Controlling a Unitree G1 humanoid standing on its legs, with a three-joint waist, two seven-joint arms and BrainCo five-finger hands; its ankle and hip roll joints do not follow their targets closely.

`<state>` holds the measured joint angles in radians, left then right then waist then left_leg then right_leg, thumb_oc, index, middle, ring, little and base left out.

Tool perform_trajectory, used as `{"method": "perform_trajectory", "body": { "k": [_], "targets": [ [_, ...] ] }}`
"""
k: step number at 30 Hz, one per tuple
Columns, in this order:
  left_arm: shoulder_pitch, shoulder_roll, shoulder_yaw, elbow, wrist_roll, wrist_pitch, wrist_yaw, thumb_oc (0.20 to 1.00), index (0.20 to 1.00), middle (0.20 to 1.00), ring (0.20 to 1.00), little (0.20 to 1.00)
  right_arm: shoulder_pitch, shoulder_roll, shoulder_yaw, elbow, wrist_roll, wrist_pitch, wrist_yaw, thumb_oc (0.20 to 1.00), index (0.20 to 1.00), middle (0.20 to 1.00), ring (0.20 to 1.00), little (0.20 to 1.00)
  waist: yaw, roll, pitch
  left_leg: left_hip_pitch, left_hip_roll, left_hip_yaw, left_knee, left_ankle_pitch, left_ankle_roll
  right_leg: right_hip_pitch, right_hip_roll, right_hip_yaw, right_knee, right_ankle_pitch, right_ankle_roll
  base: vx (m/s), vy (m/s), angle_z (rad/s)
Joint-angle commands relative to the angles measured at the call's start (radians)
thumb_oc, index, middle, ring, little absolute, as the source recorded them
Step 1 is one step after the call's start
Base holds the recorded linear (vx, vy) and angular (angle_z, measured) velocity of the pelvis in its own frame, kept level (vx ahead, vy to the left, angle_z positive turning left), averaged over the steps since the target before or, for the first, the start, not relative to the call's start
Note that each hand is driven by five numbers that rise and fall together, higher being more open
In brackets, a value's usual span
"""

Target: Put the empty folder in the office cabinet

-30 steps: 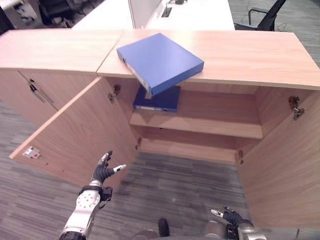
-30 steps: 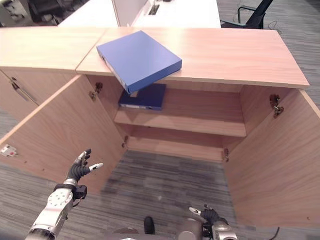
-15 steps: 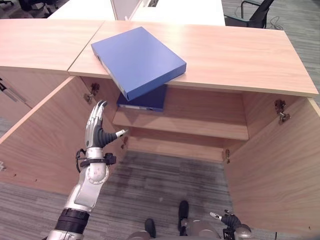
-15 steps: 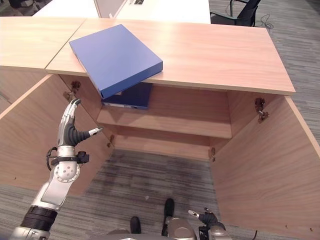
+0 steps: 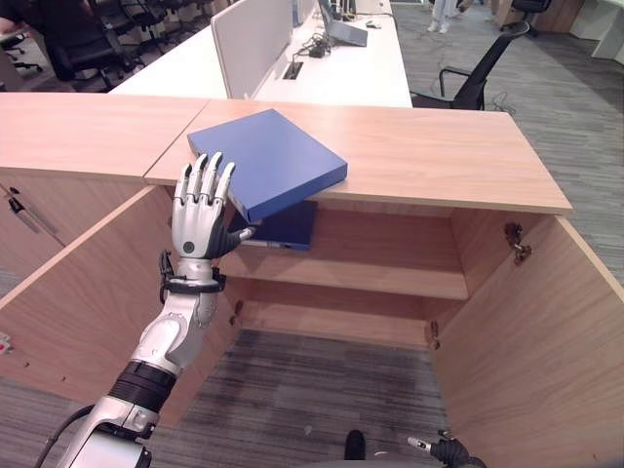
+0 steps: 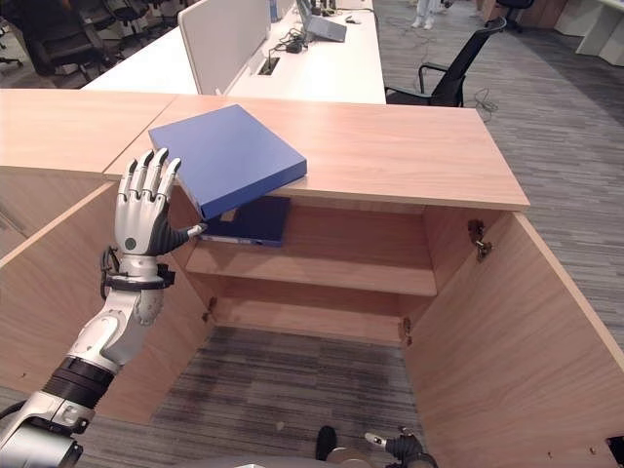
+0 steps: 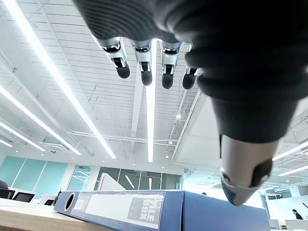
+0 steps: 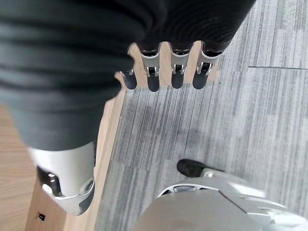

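Lying on cabinet top [image 5: 439, 156], blue folder [image 5: 268, 161] just beside raised left robot hand [image 5: 198, 210]

left hand [image 5: 199, 210] raised (fingers straight), right hand [image 5: 450, 450] low

Far back: long white rectangular desk [image 5: 343, 76], with an upright pale grey divider screen [image 5: 250, 43] along its middle. On the desktop beside the screen, a tangle of dark cables [image 5: 314, 46] and an open grey laptop [image 5: 345, 31]. Right of the desk, black swivel chair with armrests [image 5: 470, 82]; to the far left, more black office chairs [image 5: 80, 41]. Underfoot, grey striped carpet [image 5: 314, 392]. At left, light wooden side unit [image 5: 80, 129], door closed, dark bar handle [image 5: 21, 209] on its front. In shadow, darker blue binder [image 5: 287, 228] lying flat. Overhead, long white ceiling light strips [image 7: 150, 121].
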<state>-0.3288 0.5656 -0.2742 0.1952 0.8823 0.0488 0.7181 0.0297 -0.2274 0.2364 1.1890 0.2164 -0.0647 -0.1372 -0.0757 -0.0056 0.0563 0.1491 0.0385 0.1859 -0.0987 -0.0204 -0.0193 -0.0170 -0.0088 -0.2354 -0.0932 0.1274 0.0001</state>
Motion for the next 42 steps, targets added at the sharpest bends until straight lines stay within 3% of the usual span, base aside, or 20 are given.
{"method": "perform_trajectory", "body": {
  "k": [1,21,42],
  "targets": [
    [-0.111,0.054,0.006,0.037,0.043,0.022,0.005,1.000,1.000,1.000,1.000,1.000,-0.052,0.014,0.023,0.040,0.004,-0.024,-0.005,1.000,1.000,1.000,1.000,1.000,-0.022,-0.028,0.023,0.019,-0.044,0.033,0.011,-0.097,-0.001,0.114,-0.037,0.017,0.006,-0.122,0.116,0.02,-0.002,-0.05],
    [-0.126,0.021,-0.007,0.116,-0.009,0.021,-0.051,1.000,1.000,1.000,1.000,1.000,-0.027,0.009,0.004,0.036,-0.009,-0.010,-0.001,1.000,1.000,1.000,1.000,1.000,-0.044,-0.034,0.010,0.028,-0.043,0.051,0.011,-0.108,0.002,0.110,-0.029,0.038,0.006,-0.119,0.119,0.00,0.000,-0.02],
    [-0.287,0.019,-0.082,0.297,0.002,0.123,-0.031,1.000,1.000,1.000,1.000,1.000,-0.008,0.013,0.007,0.049,-0.015,-0.001,-0.017,1.000,1.000,1.000,1.000,1.000,-0.078,-0.028,0.003,0.034,-0.044,0.075,0.011,-0.115,0.003,0.104,-0.024,0.061,0.006,-0.112,0.123,0.00,0.001,-0.04]
  ]
}}
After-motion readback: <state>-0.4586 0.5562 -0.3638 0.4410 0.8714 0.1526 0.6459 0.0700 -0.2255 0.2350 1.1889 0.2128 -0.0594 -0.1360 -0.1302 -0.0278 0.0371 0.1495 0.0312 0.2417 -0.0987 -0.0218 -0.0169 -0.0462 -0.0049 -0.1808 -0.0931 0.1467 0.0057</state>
